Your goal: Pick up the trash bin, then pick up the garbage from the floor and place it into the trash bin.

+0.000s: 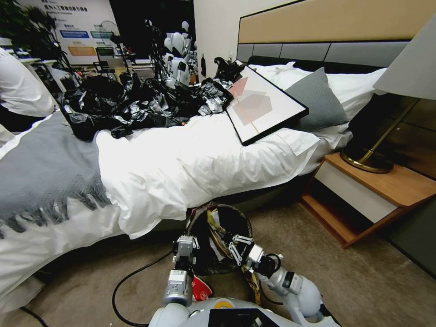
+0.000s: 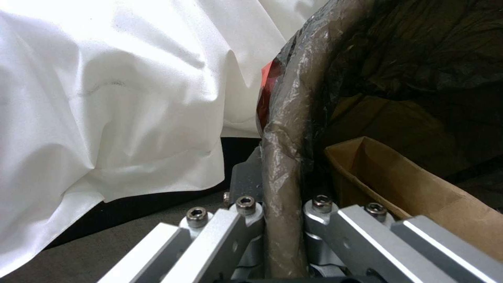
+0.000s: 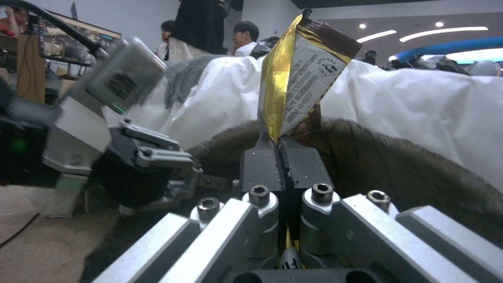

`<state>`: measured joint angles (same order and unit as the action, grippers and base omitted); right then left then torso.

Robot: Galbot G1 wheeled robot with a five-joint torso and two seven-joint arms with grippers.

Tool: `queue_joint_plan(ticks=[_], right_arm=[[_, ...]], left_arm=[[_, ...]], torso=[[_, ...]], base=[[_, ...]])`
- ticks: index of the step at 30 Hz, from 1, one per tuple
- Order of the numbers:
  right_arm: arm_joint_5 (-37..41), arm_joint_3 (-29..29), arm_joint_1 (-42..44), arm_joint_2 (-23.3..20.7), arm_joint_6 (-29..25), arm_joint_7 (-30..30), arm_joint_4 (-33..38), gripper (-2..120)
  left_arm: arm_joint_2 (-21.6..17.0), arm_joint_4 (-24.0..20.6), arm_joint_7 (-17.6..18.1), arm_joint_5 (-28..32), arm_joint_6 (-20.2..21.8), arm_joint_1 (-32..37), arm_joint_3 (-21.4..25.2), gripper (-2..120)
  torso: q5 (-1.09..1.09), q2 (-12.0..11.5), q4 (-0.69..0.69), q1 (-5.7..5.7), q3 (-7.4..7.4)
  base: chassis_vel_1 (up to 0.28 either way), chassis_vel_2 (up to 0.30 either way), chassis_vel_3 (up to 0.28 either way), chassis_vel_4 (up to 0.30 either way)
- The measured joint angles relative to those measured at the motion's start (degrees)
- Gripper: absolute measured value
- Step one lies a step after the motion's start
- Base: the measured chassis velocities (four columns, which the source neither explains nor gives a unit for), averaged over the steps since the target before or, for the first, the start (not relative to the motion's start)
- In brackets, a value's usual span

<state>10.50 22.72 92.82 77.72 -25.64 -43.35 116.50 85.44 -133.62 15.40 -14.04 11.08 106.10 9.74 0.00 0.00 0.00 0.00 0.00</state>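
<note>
The trash bin (image 1: 198,245), lined with a black bag, is held up off the carpet beside the bed. My left gripper (image 1: 185,247) is shut on its rim (image 2: 283,157), one finger inside and one outside. A brown paper bag (image 2: 419,192) lies inside the bin. My right gripper (image 1: 234,247) hangs over the bin's opening, shut on a yellow-gold foil wrapper (image 3: 293,78) that sticks out beyond its fingertips; the bin's far rim (image 3: 419,157) is just past it. A red-and-white snack packet (image 1: 200,289) lies on the floor beside my left arm.
The bed's white sheet (image 1: 181,172) hangs down just behind the bin. A wooden nightstand (image 1: 363,200) with a lamp stands to the right. A black cable (image 1: 131,277) loops over the carpet on the left. Black bags (image 1: 136,104) and a framed picture (image 1: 263,104) lie on the bed.
</note>
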Motion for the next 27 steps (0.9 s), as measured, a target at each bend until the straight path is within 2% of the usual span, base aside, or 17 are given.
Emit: queue_joint_plan(ticks=[15,17,18,21,22,24,25,27], right_arm=[[-1.09,1.01,-2.78,0.68,-0.22,3.97,-6.87,1],[-1.35,1.14,-2.83,0.68,-0.22,4.45,-6.97,9],[-1.35,1.14,-2.83,0.68,-0.22,4.45,-6.97,9],[-1.52,1.25,-2.79,0.64,-0.22,4.89,-6.92,25],[-1.52,1.25,-2.79,0.64,-0.22,4.89,-6.92,25],[-1.54,1.33,-2.73,0.62,-0.22,4.96,-6.79,36],[-1.54,1.33,-2.73,0.62,-0.22,4.96,-6.79,36],[-1.56,1.38,-2.65,0.60,-0.22,4.99,-6.75,45]], left_arm=[[-0.06,-0.26,-0.04,-0.18,0.04,0.07,-0.14,1],[-0.05,-0.33,-0.05,-0.18,0.05,0.05,-0.13,1],[-0.05,-0.33,-0.05,-0.18,0.05,0.05,-0.13,1],[0.03,-0.40,-0.07,-0.18,0.07,0.02,-0.13,1],[0.03,-0.40,-0.07,-0.18,0.07,0.02,-0.13,1],[0.08,-0.40,-0.09,-0.18,0.10,0.01,-0.14,1],[0.08,-0.40,-0.09,-0.18,0.10,0.01,-0.14,1],[0.11,-0.41,-0.10,-0.18,0.11,0.01,-0.14,1]], torso=[[0.00,0.00,0.00,0.00,0.00],[0.00,0.00,0.00,0.00,0.00],[0.00,0.00,0.00,0.00,0.00],[0.00,0.00,0.00,0.00,0.00],[0.00,0.00,0.00,0.00,0.00],[0.00,0.00,0.00,0.00,0.00],[0.00,0.00,0.00,0.00,0.00],[0.00,0.00,0.00,0.00,0.00]], base=[[0.000,0.000,0.000,0.000],[0.000,0.000,0.000,0.000],[0.000,0.000,0.000,0.000],[0.000,0.000,0.000,0.000],[0.000,0.000,0.000,0.000],[0.000,0.000,0.000,0.000],[0.000,0.000,0.000,0.000],[0.000,0.000,0.000,0.000]])
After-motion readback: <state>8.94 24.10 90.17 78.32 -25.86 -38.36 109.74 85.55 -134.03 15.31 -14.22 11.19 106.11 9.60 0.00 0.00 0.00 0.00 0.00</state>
